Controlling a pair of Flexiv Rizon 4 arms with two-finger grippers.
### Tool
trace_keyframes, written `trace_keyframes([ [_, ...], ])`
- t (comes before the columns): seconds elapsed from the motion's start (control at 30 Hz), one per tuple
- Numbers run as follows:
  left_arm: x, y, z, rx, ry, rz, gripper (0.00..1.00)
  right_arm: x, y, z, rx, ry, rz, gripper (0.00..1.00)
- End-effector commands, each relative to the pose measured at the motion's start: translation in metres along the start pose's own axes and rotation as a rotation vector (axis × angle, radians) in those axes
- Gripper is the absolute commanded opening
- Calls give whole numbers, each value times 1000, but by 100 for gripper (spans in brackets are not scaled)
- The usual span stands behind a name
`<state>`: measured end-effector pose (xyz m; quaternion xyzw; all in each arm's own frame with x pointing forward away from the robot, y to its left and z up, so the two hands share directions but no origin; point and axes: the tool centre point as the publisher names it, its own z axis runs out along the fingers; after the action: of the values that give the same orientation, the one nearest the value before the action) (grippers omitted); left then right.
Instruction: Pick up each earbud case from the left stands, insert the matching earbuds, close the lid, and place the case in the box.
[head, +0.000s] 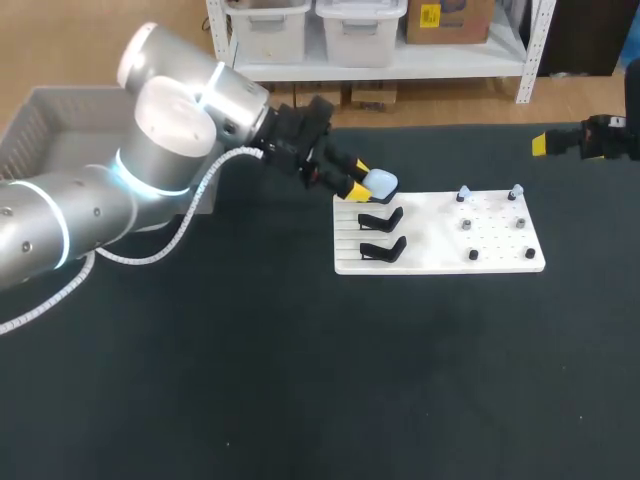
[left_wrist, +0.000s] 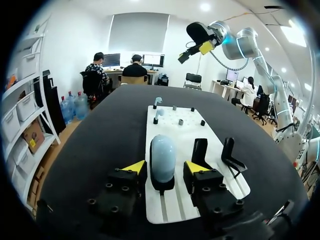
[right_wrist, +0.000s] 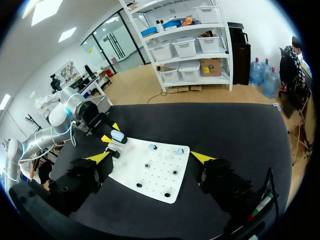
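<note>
Looking down from above, the left gripper (head: 357, 182) sits at the back left corner of the white board (head: 440, 240), right against the pale blue earbud case (head: 381, 181). From there I cannot tell whether it is touching the case. The left wrist view settles it. The case stands upright on its black stand between the two yellow tips, with a sliver of gap on either side. So the jaws are apart and grip nothing.

Only the right wrist view shows the right gripper (right_wrist: 151, 158) properly. Its jaws are spread wide and hold nothing, and it looks onto the board's pegged end. From above, just one of its yellow tips shows, off beyond the board's back right corner.

The grey box (head: 40, 125) appears in the head view and, in part, in the right wrist view. It sits on the dark counter (head: 300, 380) well to the left of the board, partly hidden by the left arm.

There is one case. Three black stands line the board's left end: the rearmost carries the case, and the two empty stands (head: 382, 218) are in front of it. The board's right half has six pegs. Two pale earbuds (head: 463, 192) sit on the back pair, and the four bare pegs (head: 466, 224) are in front of them.
</note>
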<state>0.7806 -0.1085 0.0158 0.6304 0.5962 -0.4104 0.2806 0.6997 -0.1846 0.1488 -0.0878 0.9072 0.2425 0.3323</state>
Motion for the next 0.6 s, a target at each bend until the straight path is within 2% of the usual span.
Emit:
trace_keyframes([
  [0.03,1,0,1,-5,-1,-2,47,0,0,0,2,1,0,100],
  [0.6,-1,3,4,-9,-6,-1,41,0,0,0,2,1,0,100],
])
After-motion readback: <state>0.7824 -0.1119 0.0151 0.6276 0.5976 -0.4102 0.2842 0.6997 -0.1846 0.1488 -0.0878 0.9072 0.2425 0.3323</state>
